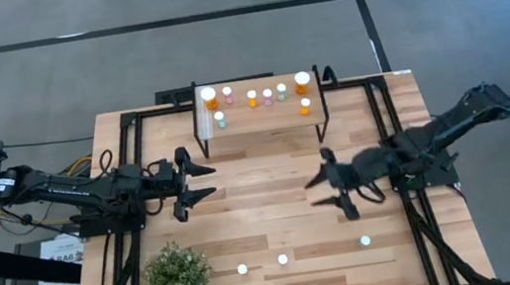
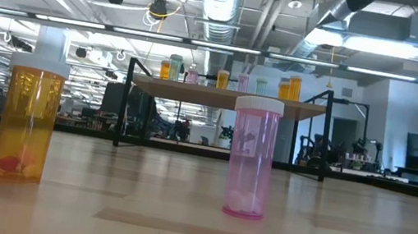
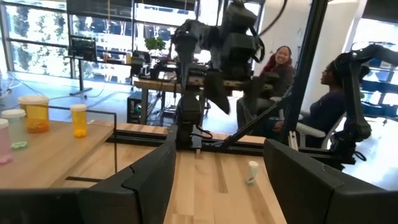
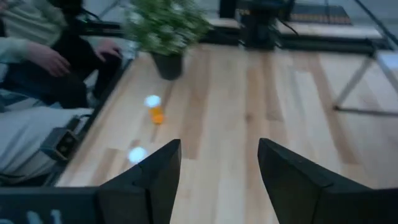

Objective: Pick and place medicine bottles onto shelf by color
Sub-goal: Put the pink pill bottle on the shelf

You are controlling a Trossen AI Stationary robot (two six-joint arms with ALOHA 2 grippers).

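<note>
The shelf [image 1: 259, 112] stands at the table's far middle with several orange, teal and pink bottles upright on its plank; it also shows in the low view [image 2: 228, 97]. Three bottles stand upright on the table near its front edge: an orange one [image 1: 242, 269] [image 2: 28, 119], a pink one [image 1: 282, 259] [image 2: 252, 158] and a teal one [image 1: 365, 241] [image 3: 252, 172]. My left gripper [image 1: 203, 185] [image 3: 217, 180] is open and empty, left of centre. My right gripper [image 1: 327, 192] [image 4: 219, 168] is open and empty, right of centre, above the table, with the orange bottle [image 4: 155, 109] ahead of it.
A green potted plant [image 1: 177, 281] [image 4: 166, 28] stands at the near left corner. A black frame [image 1: 129, 170] runs along the table's sides. People sit beyond the table's right side [image 3: 281, 68] and near side.
</note>
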